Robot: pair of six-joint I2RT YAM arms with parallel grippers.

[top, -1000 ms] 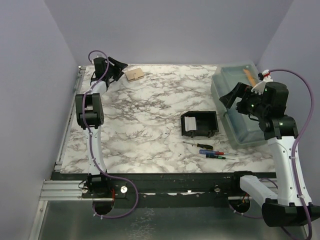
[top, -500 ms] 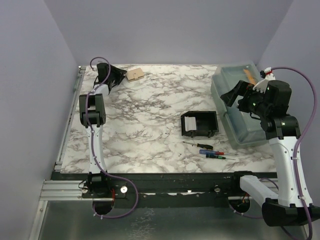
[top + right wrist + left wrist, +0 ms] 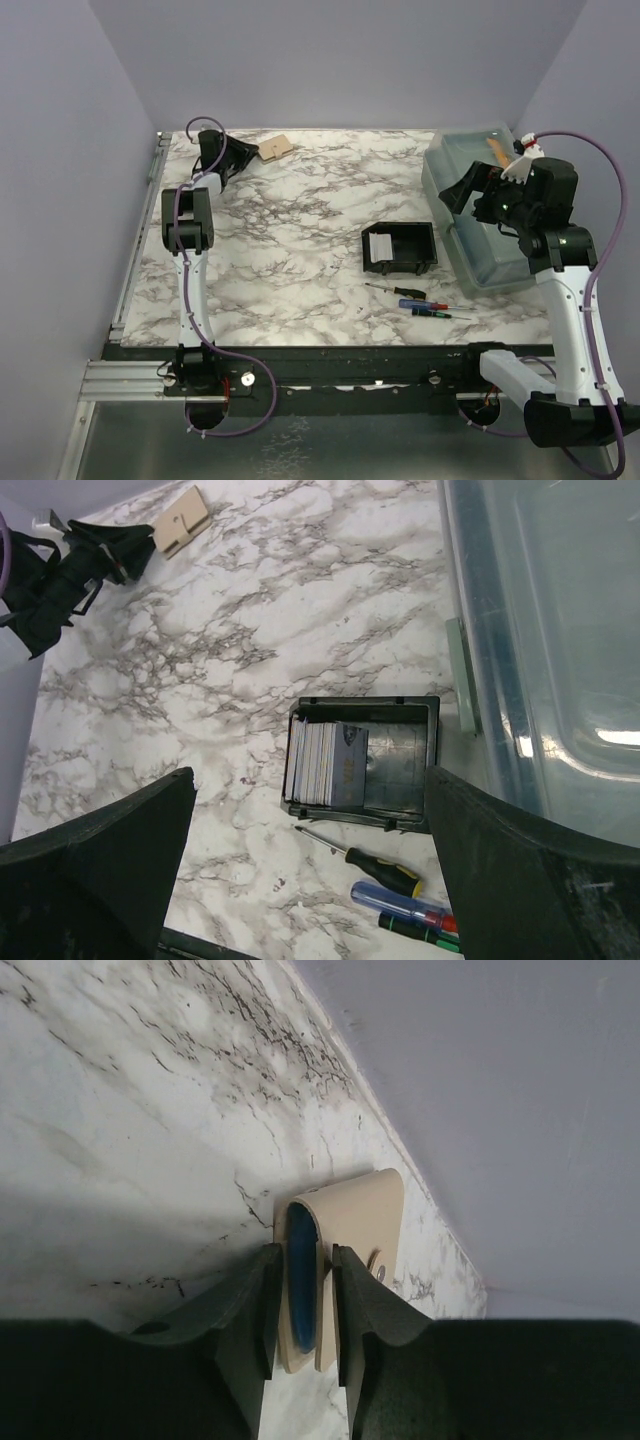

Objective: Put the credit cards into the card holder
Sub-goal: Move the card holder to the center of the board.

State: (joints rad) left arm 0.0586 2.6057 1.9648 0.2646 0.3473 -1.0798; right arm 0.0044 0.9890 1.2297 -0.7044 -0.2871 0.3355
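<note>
A tan card wallet lies at the table's far left back, by the wall. In the left wrist view the tan wallet wraps a light blue card. My left gripper has its two fingers pressed on either side of its near end. It also shows in the top view. The black card holder sits at the table's middle right. It holds a stack of cards at its left end. My right gripper is wide open and empty, high above the translucent bin, also seen from the top.
A large translucent bin stands at the right, right of the holder, under my right arm. Three small screwdrivers lie just in front of the holder, also in the right wrist view. The back wall is close behind the wallet.
My left gripper has moved down to the wallet and now has its fingers around it. The tan wallet has turned slightly. My right arm has hardly moved.
</note>
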